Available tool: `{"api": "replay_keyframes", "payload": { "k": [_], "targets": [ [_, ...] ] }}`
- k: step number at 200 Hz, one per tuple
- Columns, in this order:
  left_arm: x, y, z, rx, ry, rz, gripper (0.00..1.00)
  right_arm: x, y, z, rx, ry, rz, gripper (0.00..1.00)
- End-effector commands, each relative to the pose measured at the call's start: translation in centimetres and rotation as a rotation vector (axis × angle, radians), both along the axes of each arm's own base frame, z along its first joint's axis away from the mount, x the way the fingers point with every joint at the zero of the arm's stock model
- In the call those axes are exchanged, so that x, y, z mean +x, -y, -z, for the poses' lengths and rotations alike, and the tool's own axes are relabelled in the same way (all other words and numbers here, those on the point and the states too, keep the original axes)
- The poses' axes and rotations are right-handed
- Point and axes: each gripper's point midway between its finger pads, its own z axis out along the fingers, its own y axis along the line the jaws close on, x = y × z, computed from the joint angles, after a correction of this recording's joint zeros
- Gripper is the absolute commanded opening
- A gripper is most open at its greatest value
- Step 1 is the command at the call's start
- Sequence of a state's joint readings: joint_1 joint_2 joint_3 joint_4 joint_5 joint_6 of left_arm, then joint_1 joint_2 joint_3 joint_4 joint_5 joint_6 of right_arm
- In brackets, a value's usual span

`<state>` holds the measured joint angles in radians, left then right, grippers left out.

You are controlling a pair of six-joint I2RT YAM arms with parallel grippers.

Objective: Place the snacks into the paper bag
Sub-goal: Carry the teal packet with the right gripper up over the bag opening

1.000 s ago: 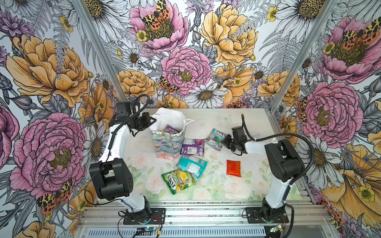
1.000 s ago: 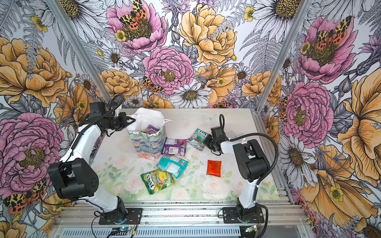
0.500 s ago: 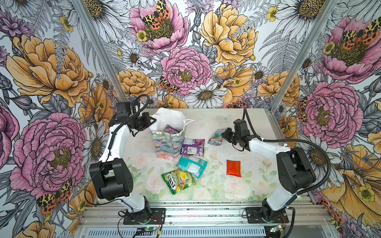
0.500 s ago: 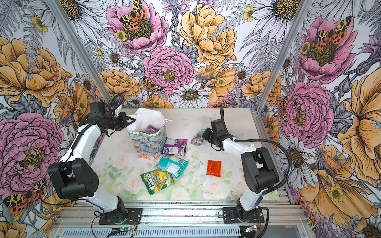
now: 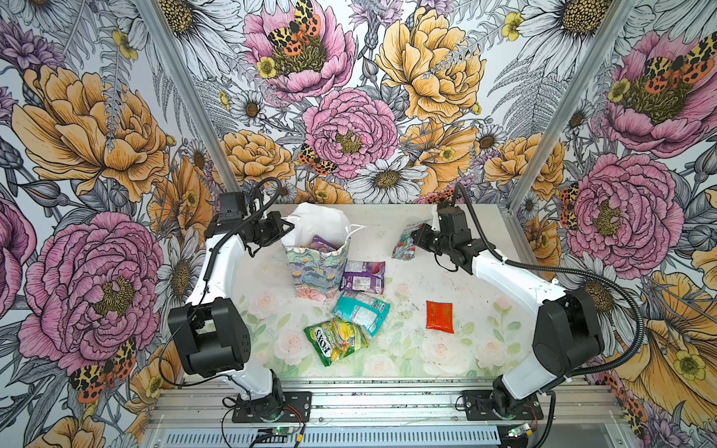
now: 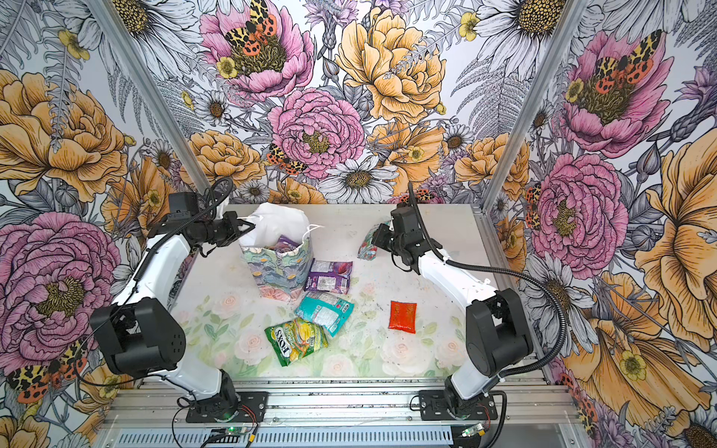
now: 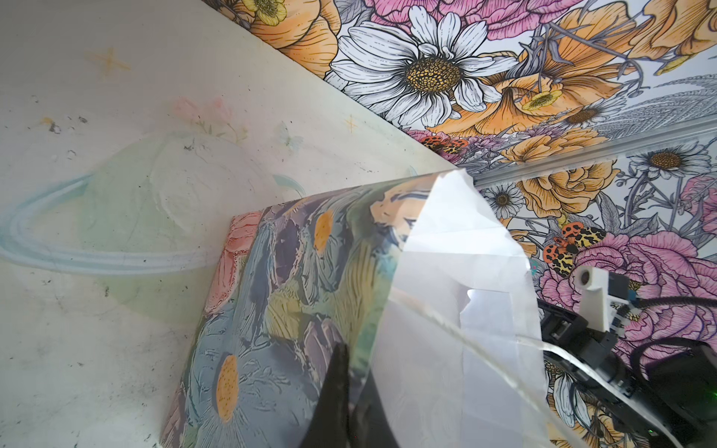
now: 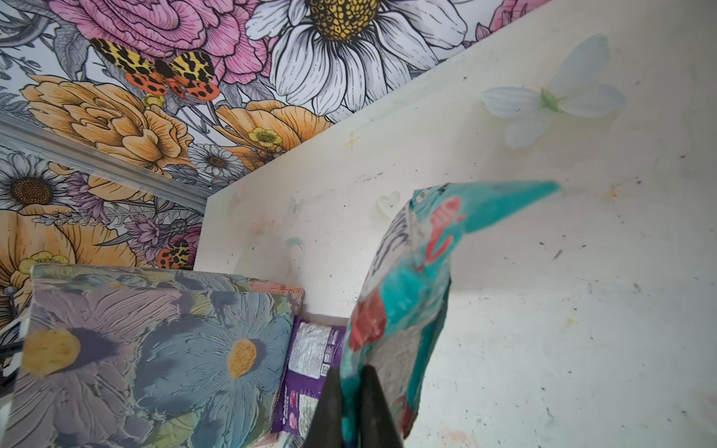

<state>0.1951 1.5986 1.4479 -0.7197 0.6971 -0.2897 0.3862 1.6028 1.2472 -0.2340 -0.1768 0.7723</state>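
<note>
A: Now, how many snacks are counted, and where is each found?

B: Six are counted. One crinkly teal-and-red plastic packet (image 5: 403,242) (image 6: 368,244) (image 8: 403,302) is pinched between the closed jaws of the right gripper (image 5: 417,236) (image 6: 378,236) (image 8: 351,407); it is held up off the pale rose-printed tabletop (image 5: 446,271), to the right of the bag and apart from it. Four are lying on the tabletop, and one upright purple packet (image 5: 324,244) (image 6: 285,245) is seen inside the bag.

A: Which four are meant?

B: One flat purple packet (image 5: 362,276) (image 6: 329,276) (image 8: 310,372) is found just beside the bag's right side; one teal packet (image 5: 361,312) (image 6: 324,312) is found in front of that. One green-and-yellow packet (image 5: 335,343) (image 6: 297,341) marked "FOX'S" is touched by the teal one. One small red sachet (image 5: 439,316) (image 6: 402,317) is set alone, well to the right.

A: And the bag?

B: One small upright paper bag (image 5: 316,271) (image 6: 277,271) (image 7: 295,294) (image 8: 155,349) with a pastel painted flower print is stood at the rear left of the tabletop; its mouth is open and its white inside is shown. Its left rim is clamped by the closed left gripper (image 5: 289,227) (image 6: 248,224) (image 7: 349,407).
</note>
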Motion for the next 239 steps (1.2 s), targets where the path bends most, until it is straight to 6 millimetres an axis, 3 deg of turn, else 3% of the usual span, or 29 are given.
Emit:
{"api": "replay_keyframes", "payload": {
  "k": [1, 76, 128, 189, 239],
  "targets": [
    [-0.8, 0.0, -0.9, -0.016, 0.016, 0.004, 0.0, 0.1, -0.8, -6.2, 0.009, 0.152, -0.037, 0.0],
    [-0.7, -0.2, -0.8, -0.006, 0.014, -0.005, 0.0, 1.0, -4.0, -16.1, 0.046, 0.357, -0.125, 0.0],
    [-0.7, -0.2, -0.7, 0.002, 0.013, -0.007, 0.0, 1.4, -7.8, -22.3, 0.107, 0.49, -0.225, 0.0],
    [-0.7, -0.2, -0.6, 0.005, 0.011, -0.007, 0.0, 0.4, -13.2, -25.8, 0.149, 0.572, -0.366, 0.0],
    [-0.7, -0.2, -0.5, 0.012, 0.012, -0.009, 0.0, -1.5, -17.9, -26.0, 0.197, 0.563, -0.502, 0.0]
  ]
}}
